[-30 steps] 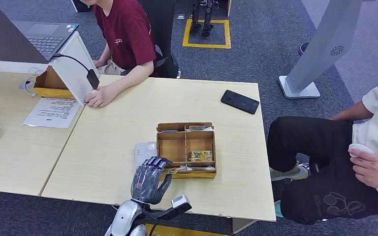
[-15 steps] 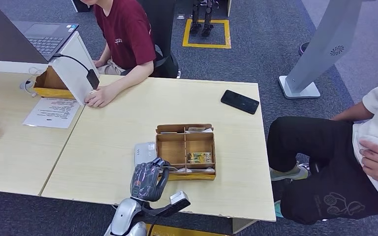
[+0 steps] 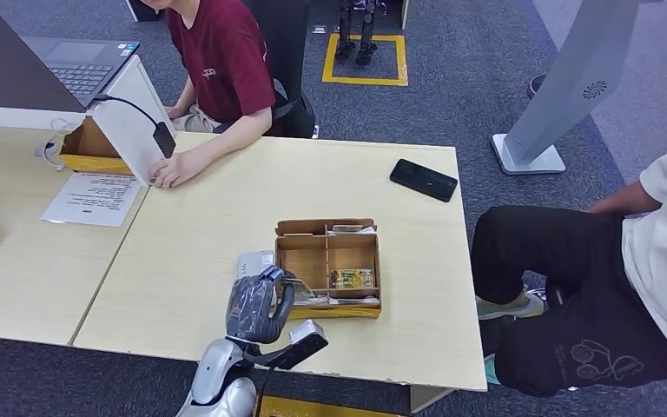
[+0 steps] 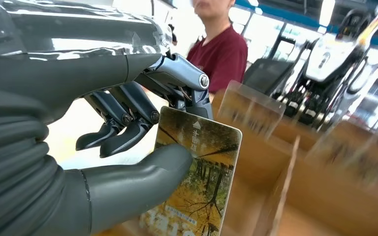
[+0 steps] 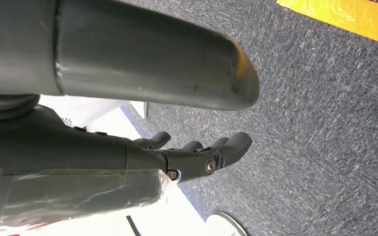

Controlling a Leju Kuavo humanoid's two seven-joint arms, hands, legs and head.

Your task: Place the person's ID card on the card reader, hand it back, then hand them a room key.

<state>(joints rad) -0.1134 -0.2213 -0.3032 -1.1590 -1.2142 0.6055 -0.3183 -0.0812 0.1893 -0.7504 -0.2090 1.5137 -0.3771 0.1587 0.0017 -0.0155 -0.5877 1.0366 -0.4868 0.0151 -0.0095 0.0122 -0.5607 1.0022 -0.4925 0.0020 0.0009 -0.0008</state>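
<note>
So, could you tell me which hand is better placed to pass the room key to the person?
The left hand: it already pinches the key card above the table. The right hand hangs over the floor.

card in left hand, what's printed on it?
Autumn trees, yellow-orange foliage, on the card; clearest in the left wrist view.

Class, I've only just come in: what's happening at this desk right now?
The robot's left robot hand pinches a card printed with autumn trees between thumb and fingers, at the near edge of the wooden divided tray on the table. A white card reader lies flat beside the tray. The right robot hand hangs over the carpet, holding nothing. One person in a red shirt sits across the table; another sits at its right.
</note>
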